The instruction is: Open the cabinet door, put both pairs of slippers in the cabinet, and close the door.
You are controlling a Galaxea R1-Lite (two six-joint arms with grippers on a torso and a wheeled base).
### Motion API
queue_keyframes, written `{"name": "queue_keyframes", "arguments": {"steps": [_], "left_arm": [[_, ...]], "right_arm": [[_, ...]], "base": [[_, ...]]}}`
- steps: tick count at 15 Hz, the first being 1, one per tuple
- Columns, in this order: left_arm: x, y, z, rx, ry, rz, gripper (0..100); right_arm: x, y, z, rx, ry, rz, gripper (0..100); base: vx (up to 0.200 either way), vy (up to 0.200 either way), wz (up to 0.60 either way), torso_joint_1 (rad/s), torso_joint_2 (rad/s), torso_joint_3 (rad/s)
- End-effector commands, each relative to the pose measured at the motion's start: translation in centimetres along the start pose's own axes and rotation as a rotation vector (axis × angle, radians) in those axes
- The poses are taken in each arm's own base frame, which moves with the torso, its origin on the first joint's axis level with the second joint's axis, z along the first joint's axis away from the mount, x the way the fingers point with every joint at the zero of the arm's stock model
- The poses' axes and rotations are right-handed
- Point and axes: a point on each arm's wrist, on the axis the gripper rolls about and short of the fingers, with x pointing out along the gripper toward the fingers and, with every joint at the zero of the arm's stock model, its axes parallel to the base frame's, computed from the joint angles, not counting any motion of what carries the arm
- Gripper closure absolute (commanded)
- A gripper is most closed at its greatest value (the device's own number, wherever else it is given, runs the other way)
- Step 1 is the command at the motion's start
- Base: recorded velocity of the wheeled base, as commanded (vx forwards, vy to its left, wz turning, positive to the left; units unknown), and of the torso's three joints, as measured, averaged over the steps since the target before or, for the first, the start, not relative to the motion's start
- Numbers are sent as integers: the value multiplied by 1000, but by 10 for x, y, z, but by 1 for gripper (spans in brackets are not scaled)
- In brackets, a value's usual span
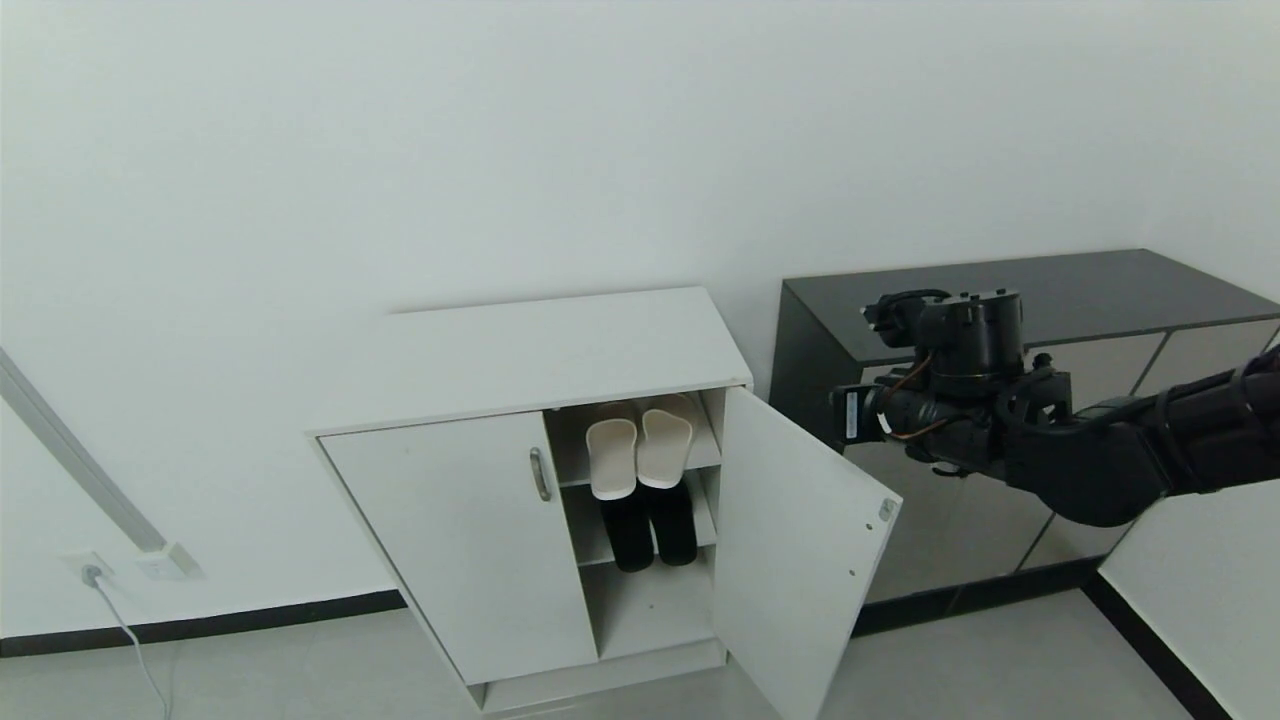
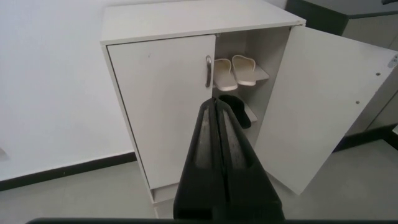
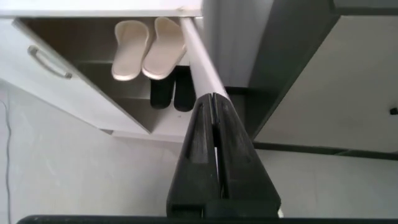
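Both slipper pairs (image 1: 640,450) are shelved; next, push the open right door (image 1: 790,540) shut with your right gripper (image 3: 212,98), pinched closed and empty

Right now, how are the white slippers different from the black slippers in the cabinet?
The white slippers are pale cream; the black slippers are dark. The white slippers sit on the top shelf; the black slippers sit on the middle shelf. Both pairs lie side by side inside the cabinet, whose door stands open.
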Motion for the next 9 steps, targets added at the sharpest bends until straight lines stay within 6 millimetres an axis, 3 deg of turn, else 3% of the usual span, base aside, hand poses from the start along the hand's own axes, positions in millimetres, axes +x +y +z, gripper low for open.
{"name": "queue_keyframes", "arguments": {"steps": [1, 9], "left_arm": [[0, 0, 0, 0, 1, 1, 100], [0, 0, 0, 0, 1, 1, 100]], "right_arm": [[15, -8, -12, 22, 27, 2, 100], [40, -32, -36, 38, 101, -26, 100]], "base": [[0, 0, 0, 0, 0, 0], [0, 0, 0, 0, 0, 0]]}}
